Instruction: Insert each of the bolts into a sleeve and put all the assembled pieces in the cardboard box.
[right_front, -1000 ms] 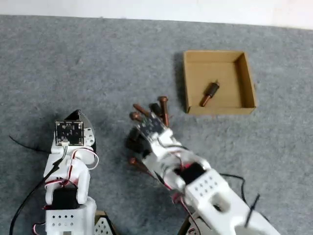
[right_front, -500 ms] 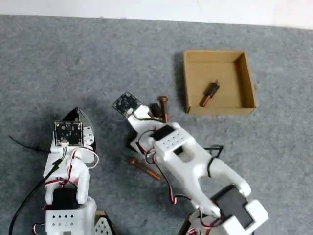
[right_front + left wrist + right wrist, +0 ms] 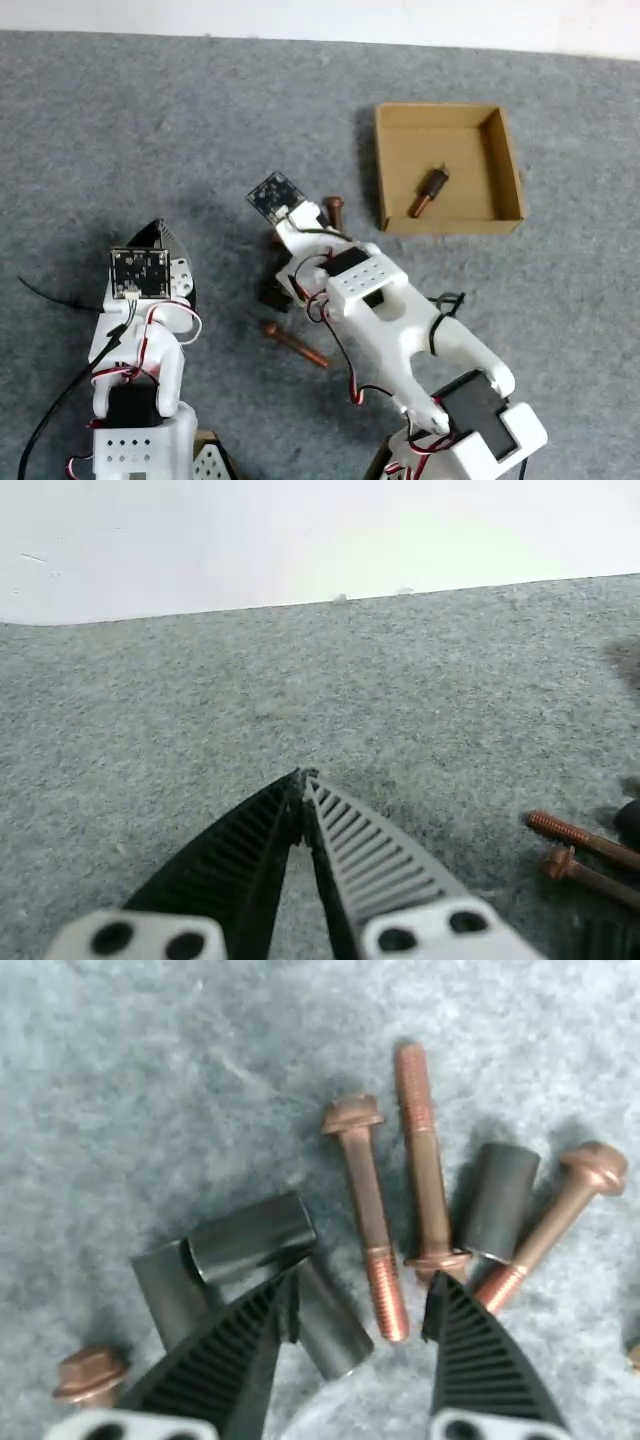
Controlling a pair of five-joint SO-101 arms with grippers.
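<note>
Swinging down and forward over the last second, our right arm is now standing with its wrist over the pile of loose parts, while our left arm is keeping its place. To the left, our left gripper [image 3: 303, 780] is raised over the grey mat [image 3: 150, 720], tips pressed together and gripping nothing. A little nearer us, a lone bolt [image 3: 293, 342] is lying by itself on the mat. Beyond it, our right gripper [image 3: 362, 1290] is hovering partly open and empty over the pile. One fingertip is sitting over a dark sleeve [image 3: 330, 1325], perhaps touching it, though we cannot be sure. A copper bolt [image 3: 368, 1220] is lying with its threaded end between the two tips. Just beside it, a second bolt [image 3: 423, 1160], another sleeve [image 3: 497, 1200] and a third bolt [image 3: 555, 1215] are lying side by side. Farthest off, the cardboard box [image 3: 380, 170] is holding one assembled piece [image 3: 430, 190].
</note>
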